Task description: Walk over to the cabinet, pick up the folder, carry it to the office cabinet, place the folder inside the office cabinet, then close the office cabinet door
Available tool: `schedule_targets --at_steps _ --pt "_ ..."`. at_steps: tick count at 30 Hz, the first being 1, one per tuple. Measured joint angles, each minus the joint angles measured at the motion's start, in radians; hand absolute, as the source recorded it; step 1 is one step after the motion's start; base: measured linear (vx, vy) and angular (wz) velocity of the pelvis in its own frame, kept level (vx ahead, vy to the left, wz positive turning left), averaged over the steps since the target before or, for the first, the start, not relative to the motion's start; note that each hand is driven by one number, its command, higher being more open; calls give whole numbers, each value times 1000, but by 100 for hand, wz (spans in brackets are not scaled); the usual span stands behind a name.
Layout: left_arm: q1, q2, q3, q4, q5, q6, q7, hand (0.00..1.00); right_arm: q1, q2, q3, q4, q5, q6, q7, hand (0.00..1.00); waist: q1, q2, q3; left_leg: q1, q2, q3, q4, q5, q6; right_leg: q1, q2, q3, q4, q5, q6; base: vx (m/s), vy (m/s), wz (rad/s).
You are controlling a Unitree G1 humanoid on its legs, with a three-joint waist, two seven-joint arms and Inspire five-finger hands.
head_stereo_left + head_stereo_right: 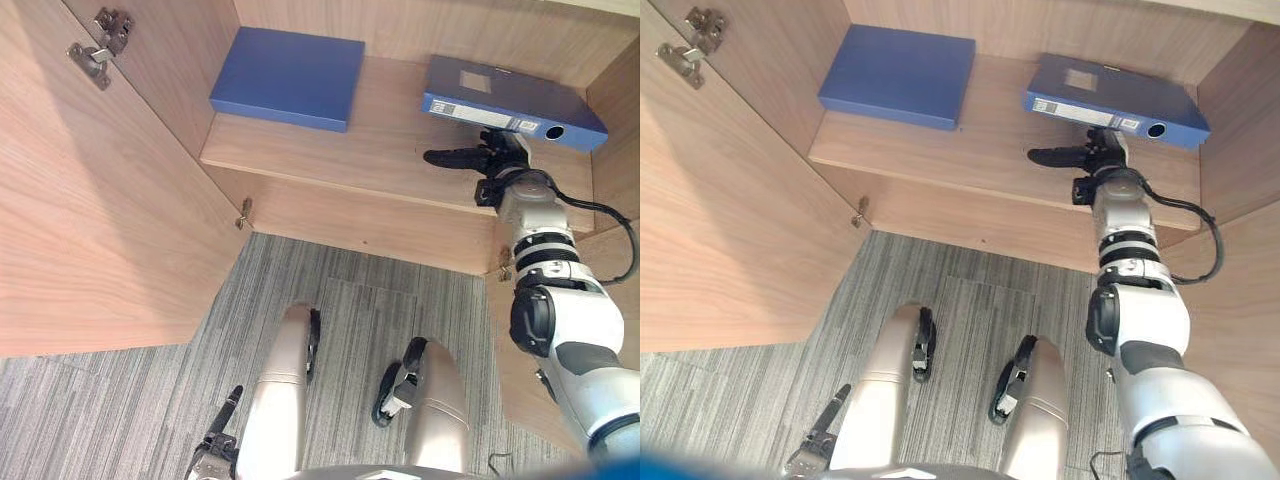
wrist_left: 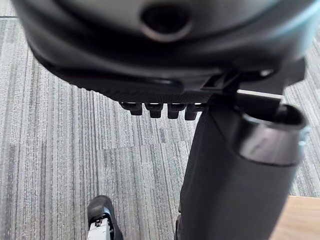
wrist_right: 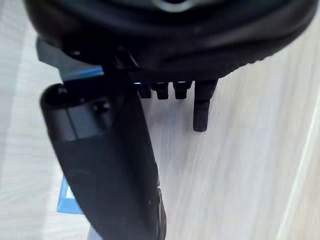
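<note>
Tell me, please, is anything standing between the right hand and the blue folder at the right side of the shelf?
Nothing visible does. The right hand is open over the shelf, just in front of the folder; the other blue folder lies apart, far to the left.

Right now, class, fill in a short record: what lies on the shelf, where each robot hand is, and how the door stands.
cabinet door: open, swung left
shelf: bears two blue folders, apart
flat folder: left side, lying flat
labelled folder: right side, spine facing front
right robot hand: on the shelf at the labelled folder's front edge; open, holding nothing
left robot hand: low over the carpet, idle
</note>
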Motion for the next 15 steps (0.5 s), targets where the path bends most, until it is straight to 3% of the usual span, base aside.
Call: schedule_targets --at_steps 9,15 --pt "0 72 -11 0 2 -17 -51 100 157 -98 250 -140 11 -153 83 100 -1 -1 9 3 13 19 10 -9 3 -17 11 23 10 1 2 -1 -30 -6" --pt "5 92 -61 0 23 -29 -70 100 223 -141 429 -238 22 -189 119 100 -2 -1 9 17 23 34 11 -15 10 -16 20 40 8 8 10 -3 -18 -9"
